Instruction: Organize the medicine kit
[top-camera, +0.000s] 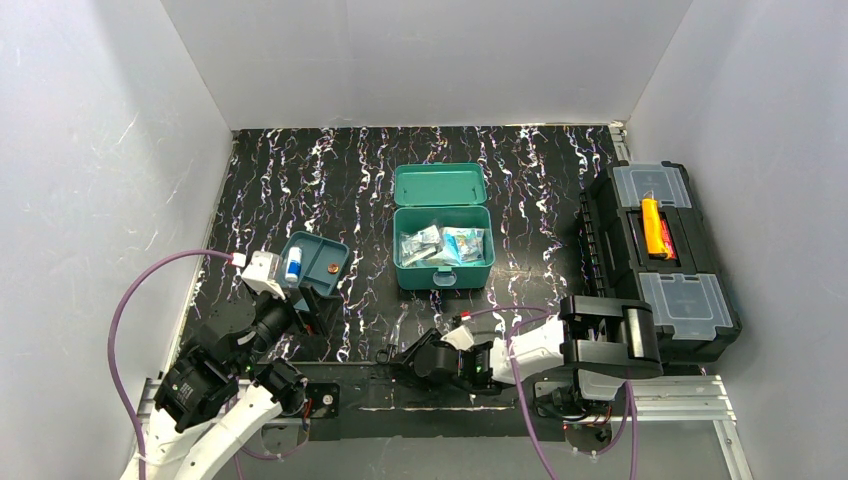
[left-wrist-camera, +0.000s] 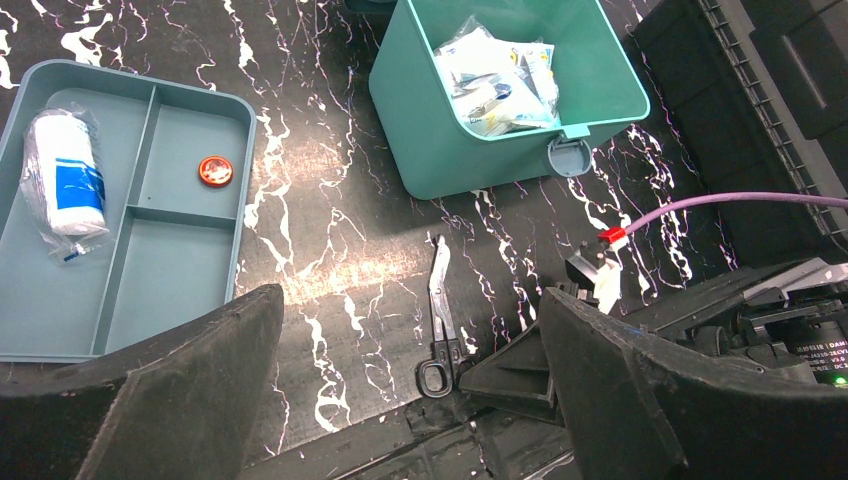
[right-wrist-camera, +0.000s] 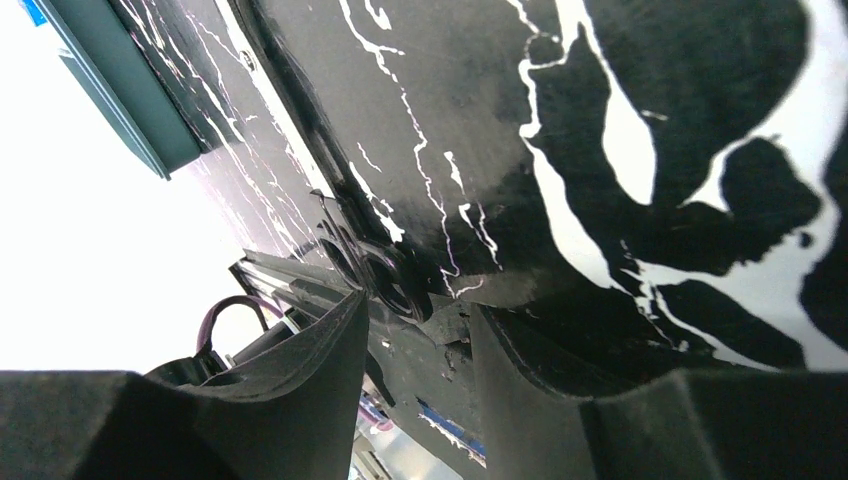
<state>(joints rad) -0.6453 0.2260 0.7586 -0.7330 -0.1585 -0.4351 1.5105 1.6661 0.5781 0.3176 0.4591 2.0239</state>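
The teal medicine kit (top-camera: 443, 262) stands open mid-table with its lid (top-camera: 440, 185) laid back and several sachets inside. Its inner tray (top-camera: 330, 250) lies to the left and holds a wrapped bandage roll (left-wrist-camera: 65, 175) and a small orange cap (left-wrist-camera: 215, 171). Black scissors (left-wrist-camera: 438, 300) lie flat near the table's front edge, blades pointing at the kit. My right gripper (right-wrist-camera: 415, 315) is low at the scissors' handle rings (right-wrist-camera: 385, 275), jaws partly apart, rings just at the fingertips. My left gripper (left-wrist-camera: 410, 300) hovers wide open above the tray's near edge, holding nothing.
A large black toolbox (top-camera: 690, 300) with clear lids and an orange item (top-camera: 655, 228) in its middle fills the right side. White walls close in the table on three sides. A purple cable (left-wrist-camera: 720, 200) runs along the right arm.
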